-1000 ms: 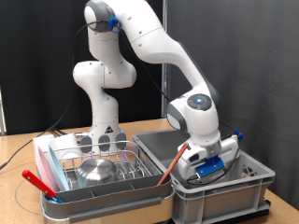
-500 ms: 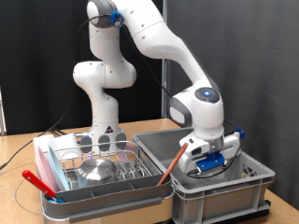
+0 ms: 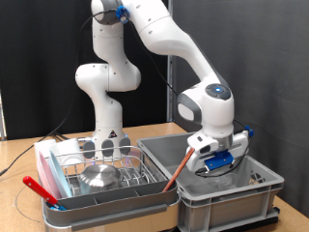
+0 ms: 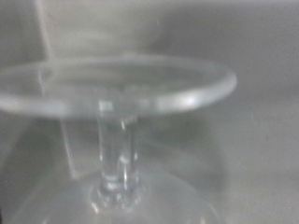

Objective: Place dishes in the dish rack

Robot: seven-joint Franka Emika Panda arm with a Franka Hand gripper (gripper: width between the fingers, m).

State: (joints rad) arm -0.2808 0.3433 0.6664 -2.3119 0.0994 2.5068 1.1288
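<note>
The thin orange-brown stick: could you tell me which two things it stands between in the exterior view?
The orange-brown stick leans between the dish rack, on the exterior view's left, and the grey bin, over which the gripper hangs.

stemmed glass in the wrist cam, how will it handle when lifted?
Probably fragile: the stemmed glass has a thin stem under a wide round rim. Its smooth clear surface looks slippery. With that round rim, it may roll if laid sideways. The hand hangs over the grey bin.

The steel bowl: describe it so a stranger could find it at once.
Start at the dish rack on the exterior view's left. The steel bowl lies upside down in its middle, a shiny dome, unlike the flat red utensil at the rack's front edge.
</note>
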